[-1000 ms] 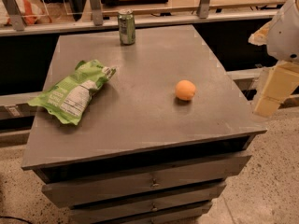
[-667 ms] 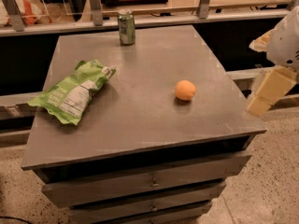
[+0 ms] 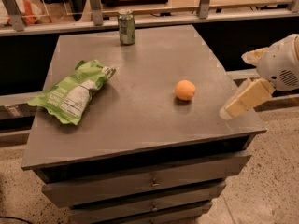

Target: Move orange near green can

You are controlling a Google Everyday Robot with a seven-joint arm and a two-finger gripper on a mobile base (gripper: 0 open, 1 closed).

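While claw [image 3: 245, 99] hangs over right edge of table [image 3: 140, 139], orange [image 3: 185, 90] sits on right half of top, near claw but apart from it. Green can [image 3: 126, 27] upright at back edge, well apart from orange. Green chip bag [image 3: 74, 96] flat on left side. Claw opening: fully open. Orange not in its hold.

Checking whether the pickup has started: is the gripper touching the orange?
Apart. The camera view shows a stretch of table between the orange and the gripper, which hangs over the table's right edge.
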